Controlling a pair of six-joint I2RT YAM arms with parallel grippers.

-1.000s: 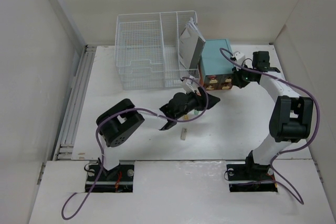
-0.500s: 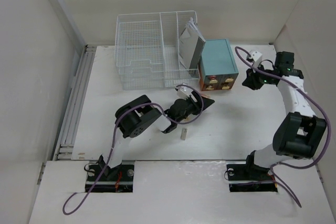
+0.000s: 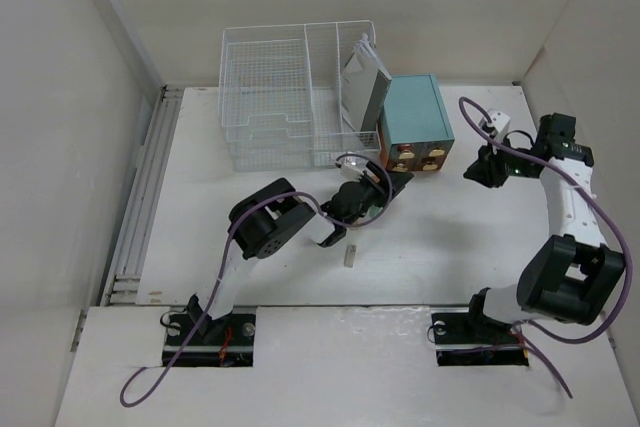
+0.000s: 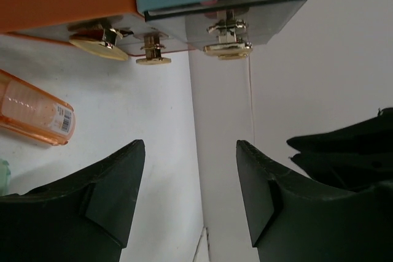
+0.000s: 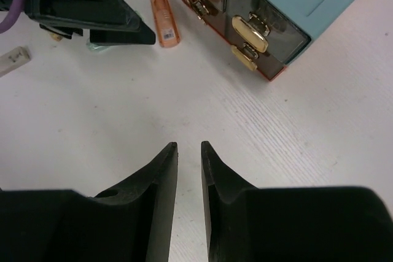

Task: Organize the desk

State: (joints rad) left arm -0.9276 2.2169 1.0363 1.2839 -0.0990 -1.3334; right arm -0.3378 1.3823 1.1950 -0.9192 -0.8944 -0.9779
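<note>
Looking down from the top cam: desk [image 3: 190, 167], a big white slab, lies under both arms. Wire basket [image 3: 270, 97] sits at its 11 o'clock, teal drawer box [image 3: 415, 112] just beside that, toward 1. L gripper [image 3: 392, 185] points at the box front from approx 7 o'clock, near it. R gripper [image 3: 480, 169] hangs at the box's 4, apart from it. Small white stub [image 3: 350, 255] lies on the desk at 6. L wrist cam: jaws spread wide, nothing btwn; gold knobs [image 4: 227, 47] at 12, orange tube [image 4: 34, 118] at 9, flat on the desk. R wrist cam: jaws parted by a thin slit, bare desk showing thru, nothing gripped; box at 1, tube at 12.
</note>
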